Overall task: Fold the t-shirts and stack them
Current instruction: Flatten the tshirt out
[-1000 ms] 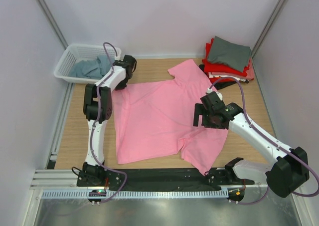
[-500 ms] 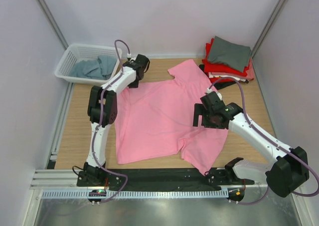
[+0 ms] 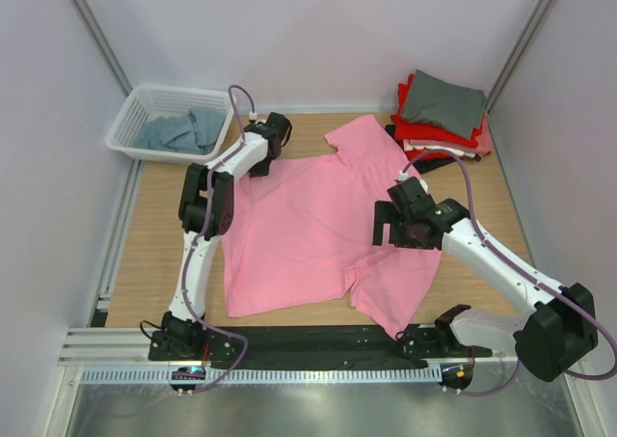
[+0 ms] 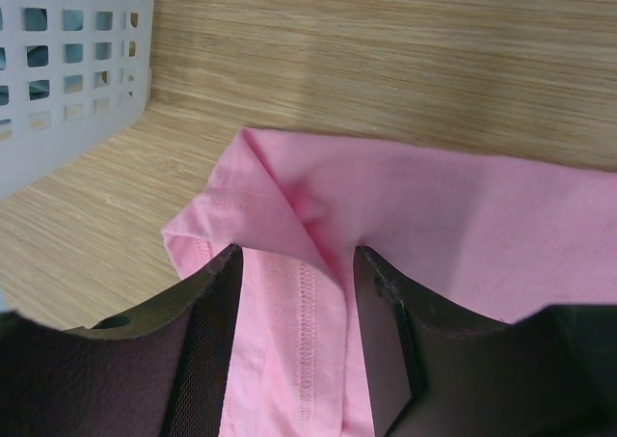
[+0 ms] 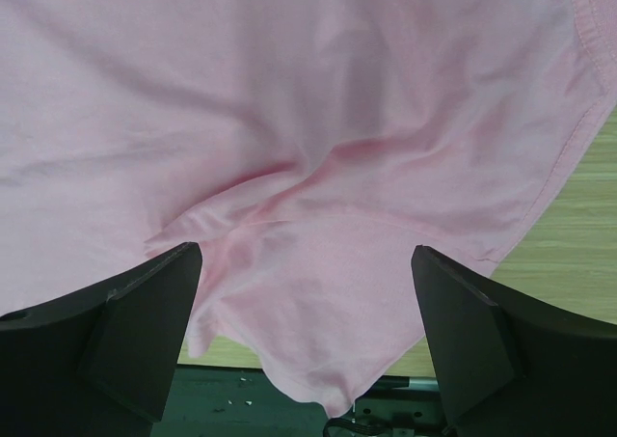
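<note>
The pink t-shirt (image 3: pixel 299 225) lies spread on the wooden table, one sleeve toward the back and one hanging over the front edge. My left gripper (image 3: pixel 268 148) is at the shirt's back left corner. In the left wrist view, the left gripper (image 4: pixel 297 254) is closing on a folded hem of the pink shirt (image 4: pixel 463 215). My right gripper (image 3: pixel 393 232) hovers over the shirt's right side. In the right wrist view, the right gripper (image 5: pixel 307 254) is wide open above the pink cloth (image 5: pixel 289 90), holding nothing. A grey-blue shirt (image 3: pixel 183 128) lies in the basket.
The white lattice basket (image 3: pixel 130 119) stands at the back left and shows close by in the left wrist view (image 4: pixel 58 70). A folded stack at the back right has a grey shirt (image 3: pixel 443 99) over red ones (image 3: pixel 434 133). A black rail (image 3: pixel 308 341) runs along the front edge.
My left gripper has moved right, away from the basket. The right arm has hardly moved.
</note>
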`<control>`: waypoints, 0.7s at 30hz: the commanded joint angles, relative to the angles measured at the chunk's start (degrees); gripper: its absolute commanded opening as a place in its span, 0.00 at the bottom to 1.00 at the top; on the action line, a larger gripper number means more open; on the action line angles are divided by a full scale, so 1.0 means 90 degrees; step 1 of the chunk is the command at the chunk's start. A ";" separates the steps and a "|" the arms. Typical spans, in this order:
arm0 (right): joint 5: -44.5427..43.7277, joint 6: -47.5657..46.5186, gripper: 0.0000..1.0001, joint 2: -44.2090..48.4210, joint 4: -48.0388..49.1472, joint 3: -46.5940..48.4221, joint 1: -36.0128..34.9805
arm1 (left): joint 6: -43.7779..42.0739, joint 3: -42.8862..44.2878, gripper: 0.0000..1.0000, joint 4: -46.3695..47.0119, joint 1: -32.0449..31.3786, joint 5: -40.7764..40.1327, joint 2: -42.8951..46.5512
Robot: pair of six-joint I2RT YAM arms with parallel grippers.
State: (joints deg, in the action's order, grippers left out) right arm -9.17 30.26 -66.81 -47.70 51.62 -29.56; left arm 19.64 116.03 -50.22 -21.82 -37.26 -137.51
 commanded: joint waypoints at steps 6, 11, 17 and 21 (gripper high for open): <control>0.0072 -0.0101 0.97 -0.0067 0.0212 -0.0032 -0.0036 | 0.0191 0.0331 0.45 -0.0016 0.0013 -0.0265 -0.0082; 0.0091 -0.0101 0.98 -0.0136 0.0281 -0.0081 -0.0036 | 0.0133 0.0185 0.35 0.0061 0.0023 -0.0440 0.0044; 0.0111 -0.0120 0.97 -0.0155 0.0310 -0.0110 -0.0036 | -0.0043 0.0135 0.00 0.0072 0.0071 -0.0460 0.0084; 0.0110 -0.0120 0.97 -0.0165 0.0330 -0.0130 -0.0036 | -0.0345 0.0135 0.00 0.0101 0.0169 -0.0470 0.0220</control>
State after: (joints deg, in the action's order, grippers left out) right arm -8.36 30.04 -68.27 -46.28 50.76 -29.56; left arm 18.70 116.97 -50.39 -21.41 -39.59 -138.12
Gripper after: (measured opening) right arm 0.974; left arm 0.004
